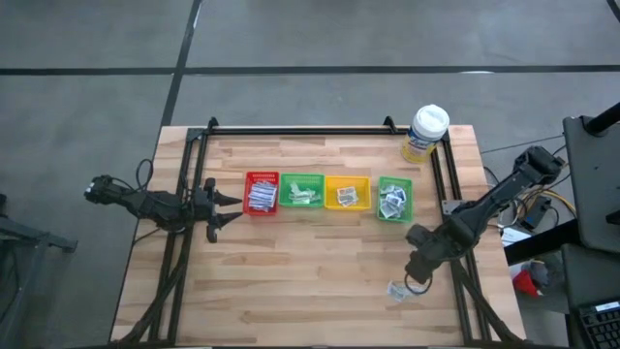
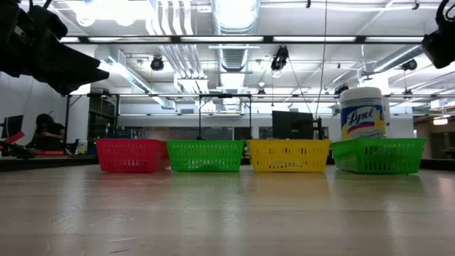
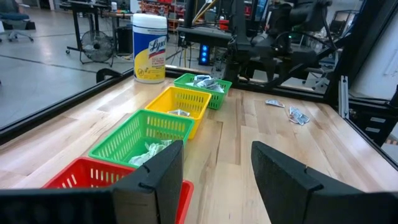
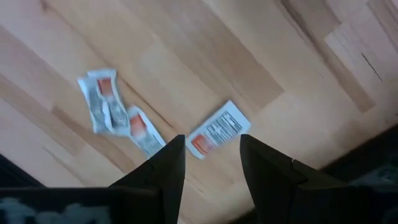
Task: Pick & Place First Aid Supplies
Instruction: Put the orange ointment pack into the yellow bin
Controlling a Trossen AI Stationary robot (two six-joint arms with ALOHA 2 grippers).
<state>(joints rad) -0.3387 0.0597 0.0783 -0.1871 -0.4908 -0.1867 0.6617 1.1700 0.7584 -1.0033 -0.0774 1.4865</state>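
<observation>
Loose first aid supplies lie flat on the wooden table near its front right: a small white packet with an orange end (image 4: 217, 129) and a cluster of similar packets (image 4: 115, 112), seen as pale specks (image 1: 397, 289) in the high view. My right gripper (image 4: 210, 155) hangs above them, pointing down, open, with nothing between its fingers. My left gripper (image 3: 217, 168) waits open at the table's left (image 1: 225, 208), beside the red tray (image 1: 262, 194). More packets lie in the trays.
A row of trays crosses the table's middle: red, green (image 1: 302, 191), yellow (image 1: 347, 192), green (image 1: 394, 199). A white-lidded, yellow-labelled tub (image 1: 426, 133) stands at the far right corner. A black frame (image 1: 291, 129) runs along the table's edges. Bare wood lies in front of the trays.
</observation>
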